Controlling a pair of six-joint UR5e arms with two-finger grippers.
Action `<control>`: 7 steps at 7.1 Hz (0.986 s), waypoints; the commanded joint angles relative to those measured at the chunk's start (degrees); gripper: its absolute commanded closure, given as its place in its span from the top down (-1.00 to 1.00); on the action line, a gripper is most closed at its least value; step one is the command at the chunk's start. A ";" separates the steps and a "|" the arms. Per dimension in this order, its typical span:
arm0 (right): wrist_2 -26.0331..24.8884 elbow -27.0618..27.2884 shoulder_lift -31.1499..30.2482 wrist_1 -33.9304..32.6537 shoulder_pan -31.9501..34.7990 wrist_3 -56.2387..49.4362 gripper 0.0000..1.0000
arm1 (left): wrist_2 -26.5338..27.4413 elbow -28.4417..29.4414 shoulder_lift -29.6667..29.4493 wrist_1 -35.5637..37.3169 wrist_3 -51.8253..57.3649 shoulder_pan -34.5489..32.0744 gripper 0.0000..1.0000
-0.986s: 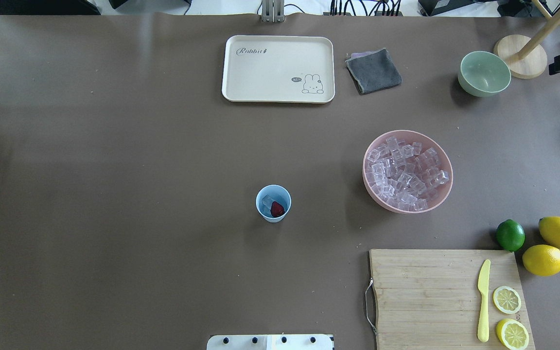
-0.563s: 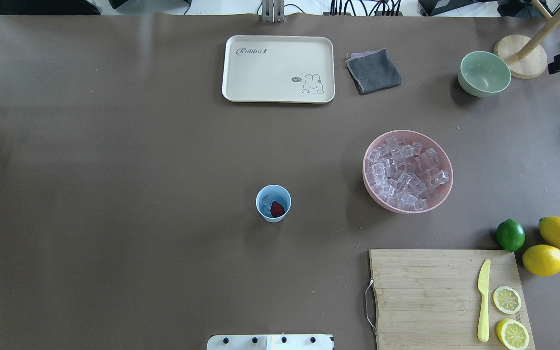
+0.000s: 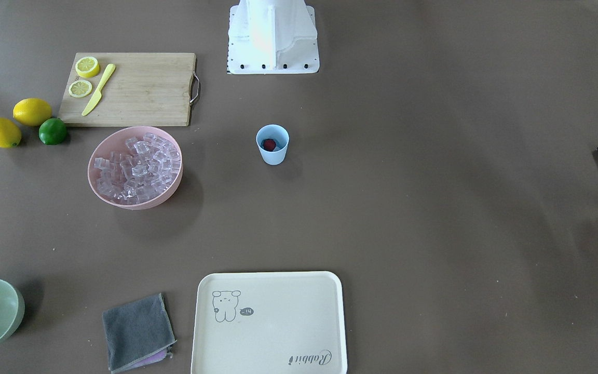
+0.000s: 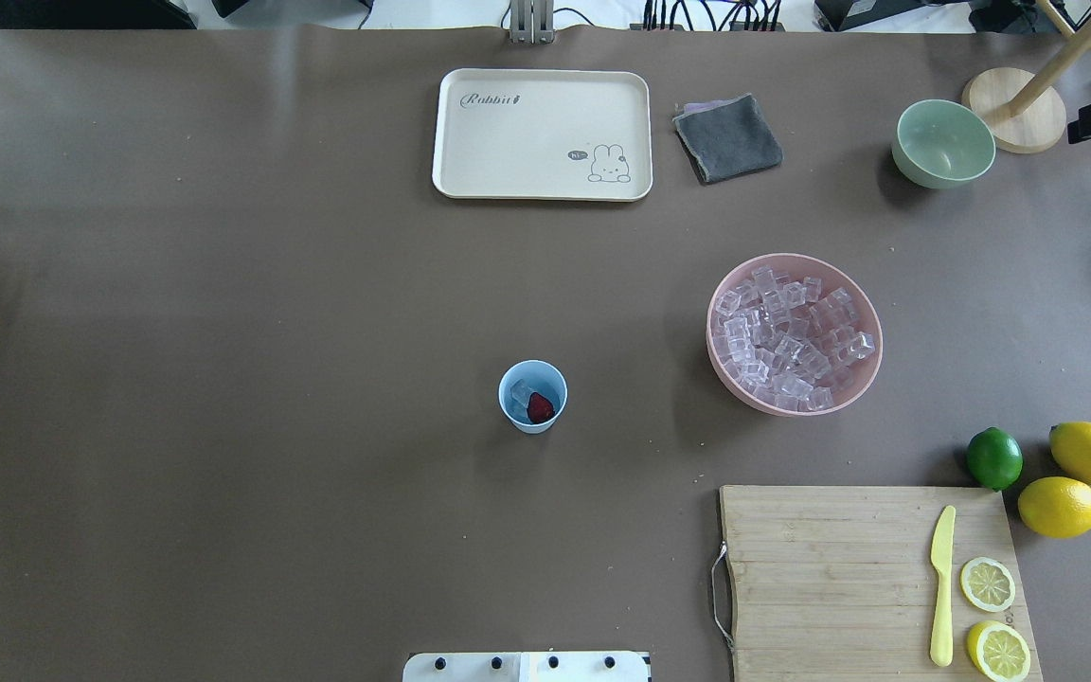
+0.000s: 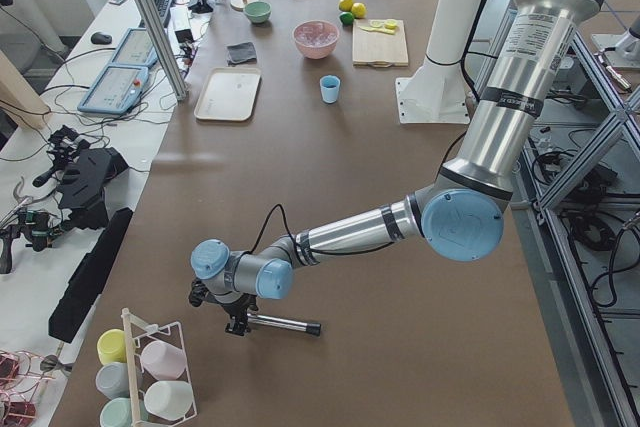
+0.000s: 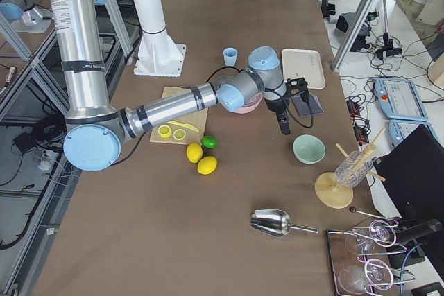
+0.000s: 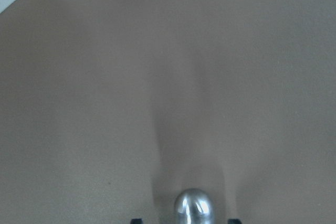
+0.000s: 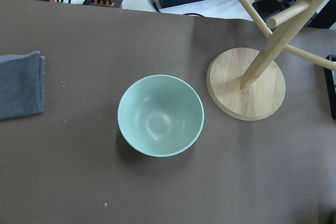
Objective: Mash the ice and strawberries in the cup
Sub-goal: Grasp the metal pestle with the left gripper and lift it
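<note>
The cup (image 4: 532, 396) stands upright near the middle of the tabletop (image 4: 223, 332), a little toward the robot's edge, and nothing touches it. Down inside lies the strawberry (image 4: 540, 408), with a cube or so of ice (image 4: 520, 391) beside it. Far more ice fills the pink bowl (image 3: 135, 204), which sits well apart from the cup, toward the right end.

The left gripper (image 5: 238, 325) is way off at the left end, near the operators' edge and close by a rack (image 5: 128, 357) of cups at that corner. Its fingers are still apart around a metal rod (image 5: 285, 324) that sticks out sideways, low by the surface. The rod's rounded tip shows at the bottom of the left wrist view, over bare tabletop.

The right gripper (image 6: 284, 128) hangs above the tabletop toward the right end, between the pink bowl and the green bowl (image 8: 160, 115), touching neither. I cannot tell whether its fingers are spread or pressed together. Its wrist camera looks straight down on the green bowl, with a wooden stand (image 8: 245, 83) just beside it and a grey cloth (image 8: 21, 83) further off.
</note>
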 commanded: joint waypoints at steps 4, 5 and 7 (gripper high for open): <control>-0.86 -0.21 0.31 -0.09 0.00 -0.40 1.00 | 0.00 -0.24 -0.61 -0.09 -0.27 -0.52 -1.00; -0.86 -0.13 0.40 -0.09 0.00 -0.40 1.00 | -0.70 -1.02 -1.49 -0.01 -0.27 -3.05 -1.00; -0.95 1.01 0.31 -0.09 0.09 -0.40 1.00 | -1.49 -6.79 -4.04 0.87 -0.62 -7.98 -1.00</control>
